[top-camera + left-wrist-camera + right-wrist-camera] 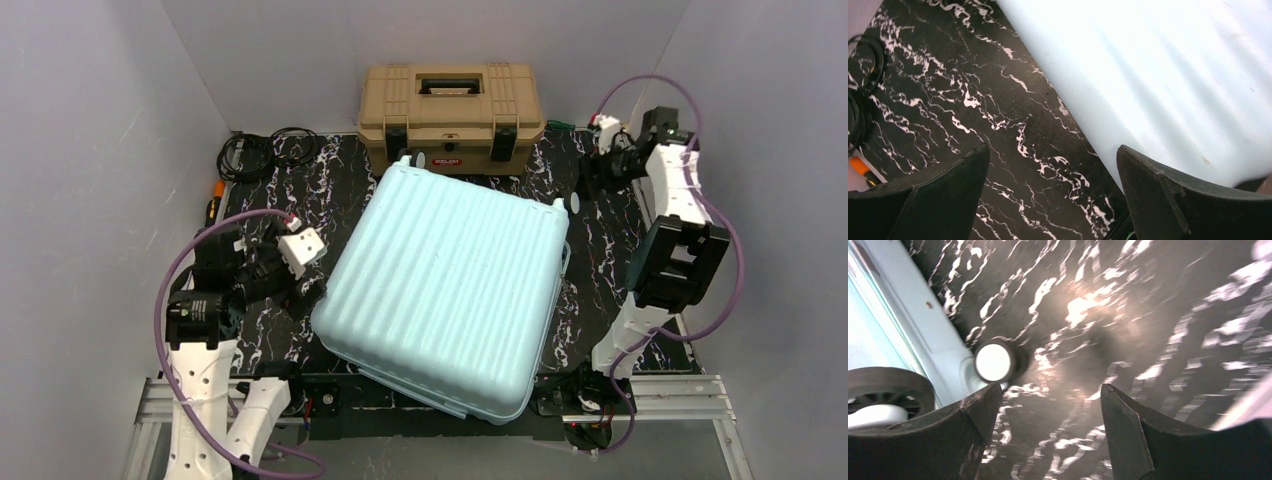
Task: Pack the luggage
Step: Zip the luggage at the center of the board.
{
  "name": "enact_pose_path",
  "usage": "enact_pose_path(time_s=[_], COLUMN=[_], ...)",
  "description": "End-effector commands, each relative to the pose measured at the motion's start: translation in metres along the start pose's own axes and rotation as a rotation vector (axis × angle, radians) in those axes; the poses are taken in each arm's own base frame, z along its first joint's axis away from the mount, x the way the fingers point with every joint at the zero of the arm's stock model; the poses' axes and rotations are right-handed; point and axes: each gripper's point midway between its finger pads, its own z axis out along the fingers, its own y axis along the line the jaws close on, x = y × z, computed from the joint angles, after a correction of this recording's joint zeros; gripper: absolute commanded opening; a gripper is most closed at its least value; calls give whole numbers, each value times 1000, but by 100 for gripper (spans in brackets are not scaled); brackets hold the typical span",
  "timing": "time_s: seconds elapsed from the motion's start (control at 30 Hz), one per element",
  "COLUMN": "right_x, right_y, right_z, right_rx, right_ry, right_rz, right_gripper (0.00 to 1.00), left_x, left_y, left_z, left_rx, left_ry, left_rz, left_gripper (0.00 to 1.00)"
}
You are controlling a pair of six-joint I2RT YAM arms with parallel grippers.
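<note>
The luggage [450, 290], a pale mint-blue ribbed hard-shell suitcase, lies shut and flat on the black marbled table [600, 270], turned a little askew. My left gripper [308, 292] hovers low at its left edge, open with nothing between the fingers. In the left wrist view the shell [1158, 75] fills the upper right, beside the right finger [1168, 200] of that gripper [1053, 155]. My right gripper [592, 178] is at the suitcase's far right corner, open and empty [1050, 390] over the table. The suitcase's edge [908, 315] and two wheels [994, 361] [888, 390] lie just left of it.
A tan toolbox [452, 115] with black latches stands shut behind the suitcase, close to its far edge. Coiled black cables [262, 152] and an orange-tipped item [213, 195] lie at the back left. Grey walls close in on three sides.
</note>
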Motion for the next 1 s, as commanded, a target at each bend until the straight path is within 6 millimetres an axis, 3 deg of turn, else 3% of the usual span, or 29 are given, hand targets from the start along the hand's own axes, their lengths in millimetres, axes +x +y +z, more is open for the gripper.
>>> enact_pose_path(time_s=[0.0, 0.17, 0.37, 0.57, 0.77, 0.87, 0.97], right_x=[-28, -19, 11, -22, -43, -42, -36], right_y=[8, 3, 32, 59, 94, 105, 103], right_z=[-60, -81, -87, -87, -57, -48, -38], right_rx=[48, 72, -95, -35, -126, -183, -218], right_ry=[42, 155, 215, 120, 108, 115, 137], right_rz=[-265, -538, -1039, -1321, -1519, -1571, -1613], right_gripper=[86, 96, 98, 98, 98, 98, 98], left_x=[37, 55, 82, 93, 94, 94, 93], left_y=[-67, -76, -85, -91, -93, -93, -93], left_z=[-14, -18, -15, -18, -18, -15, -12], left_rx=[340, 411, 460, 523, 520, 511, 508], left_ry=[134, 199, 266, 317, 327, 320, 307], left_rz=[24, 61, 87, 73, 44, 19, 7], left_gripper=[98, 98, 98, 98, 98, 98, 98])
